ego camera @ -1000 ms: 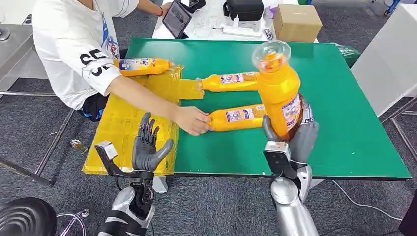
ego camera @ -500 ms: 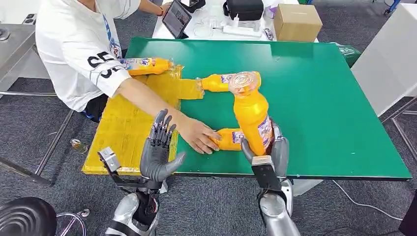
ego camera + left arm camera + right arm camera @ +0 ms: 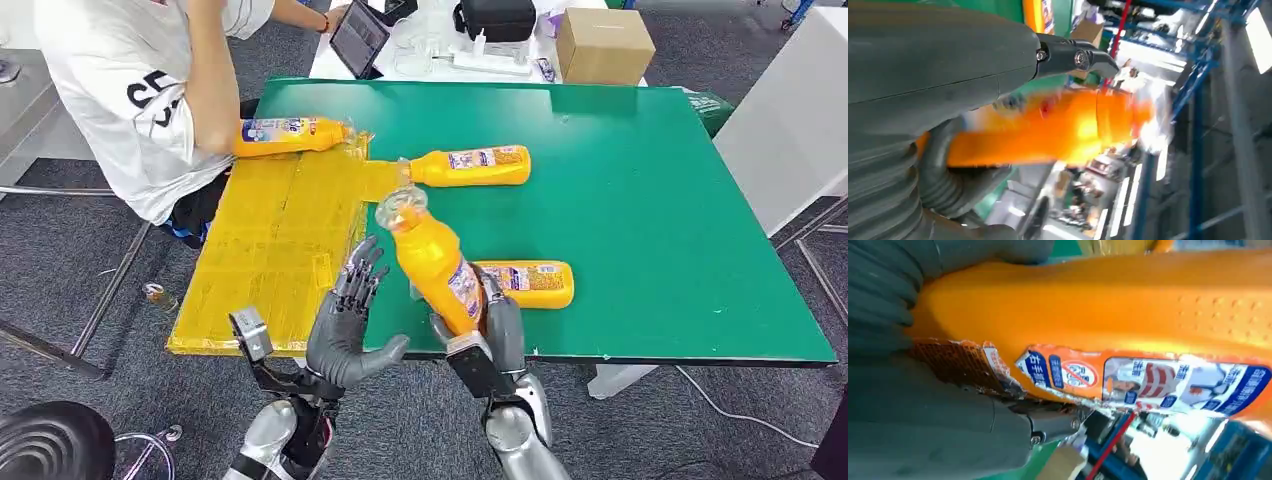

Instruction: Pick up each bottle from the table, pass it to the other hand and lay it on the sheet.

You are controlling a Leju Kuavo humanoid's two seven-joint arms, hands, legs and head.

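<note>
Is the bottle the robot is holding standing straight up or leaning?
Leaning: the bottle in the right hand tilts toward the open left hand.

Four orange bottles: one upright-tilted in the right hand (image 3: 492, 330) at the near counter edge (image 3: 436, 262), one lying near right of it (image 3: 527, 283), one lying mid-counter (image 3: 470, 166), one lying on the far end of the sheet (image 3: 290, 134). One yellow sheet (image 3: 270, 250). One green counter (image 3: 650, 200). Two robot hands, left hand (image 3: 345, 325) empty with fingers spread. One cardboard box (image 3: 604, 46), far. One tablet (image 3: 359, 38), far. One person (image 3: 150, 90), far left.

A lab: green test table (image 3: 660, 200), tablet (image 3: 358, 38), grey carpet (image 3: 60, 270).
</note>
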